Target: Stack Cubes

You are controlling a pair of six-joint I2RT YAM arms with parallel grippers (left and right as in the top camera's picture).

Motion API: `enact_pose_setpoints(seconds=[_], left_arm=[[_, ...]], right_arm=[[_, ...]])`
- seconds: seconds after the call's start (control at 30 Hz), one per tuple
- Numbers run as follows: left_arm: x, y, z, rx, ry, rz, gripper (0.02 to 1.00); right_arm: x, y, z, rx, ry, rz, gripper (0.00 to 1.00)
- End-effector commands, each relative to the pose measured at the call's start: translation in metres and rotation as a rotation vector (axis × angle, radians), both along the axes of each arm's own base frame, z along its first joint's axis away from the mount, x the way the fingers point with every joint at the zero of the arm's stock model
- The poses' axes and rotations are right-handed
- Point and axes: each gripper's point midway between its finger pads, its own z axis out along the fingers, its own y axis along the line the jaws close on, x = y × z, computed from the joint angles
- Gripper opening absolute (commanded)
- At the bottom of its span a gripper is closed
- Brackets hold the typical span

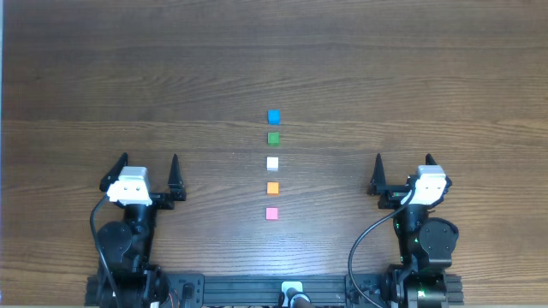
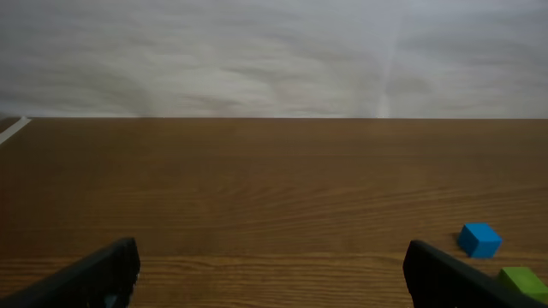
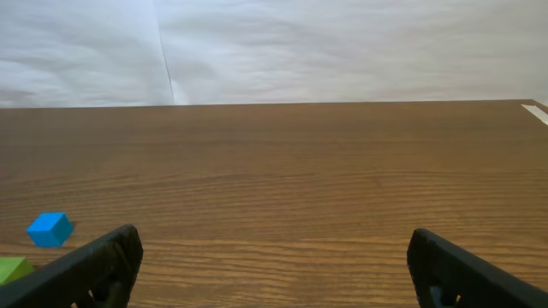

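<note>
Top view counts five cubes, one of each colour, in a single column at the frame's centre: blue cube [image 1: 273, 116] uppermost, then green cube [image 1: 273, 139], white cube [image 1: 272, 163], orange cube [image 1: 272, 188] and pink cube [image 1: 271, 213] lowest, each a small gap from the next. Two claws, left claw [image 1: 148, 159] at lower left and right claw [image 1: 404, 159] at lower right, are both spread wide and empty, well apart from the column. Wood-grain bench [image 1: 103, 68] stretches wide on both sides of the column and above it to the frame's upper edge.

Wooden table [image 1: 128, 77]: cubes in single file, apart: blue [image 1: 273, 116], green [image 1: 273, 139], white [image 1: 272, 163], orange [image 1: 272, 188], pink [image 1: 271, 214].
</note>
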Motion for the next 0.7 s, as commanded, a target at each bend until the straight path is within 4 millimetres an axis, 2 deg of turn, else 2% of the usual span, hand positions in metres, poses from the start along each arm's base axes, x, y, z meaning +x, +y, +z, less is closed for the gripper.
enact_pose_setpoints(seconds=[0.03,0.43,0.53,0.7], left_arm=[[0.000,-0.001,-0.002,0.010,-0.001,-0.009,1.000],[0.000,-0.006,0.008,0.007,-0.039,-0.039,1.000],[-0.001,-0.019,0.022,-0.012,-0.093,-0.110,0.998],[-0.007,-0.019,0.050,-0.204,-0.107,-0.110,0.998]], right_arm=[[0.000,0.000,-0.001,-0.001,-0.005,0.003,0.993],[0.000,0.000,-0.001,-0.001,-0.005,0.003,0.991],[0.000,0.000,-0.001,-0.001,-0.004,0.003,0.991],[0.000,0.000,-0.001,-0.001,-0.005,0.003,0.991]])
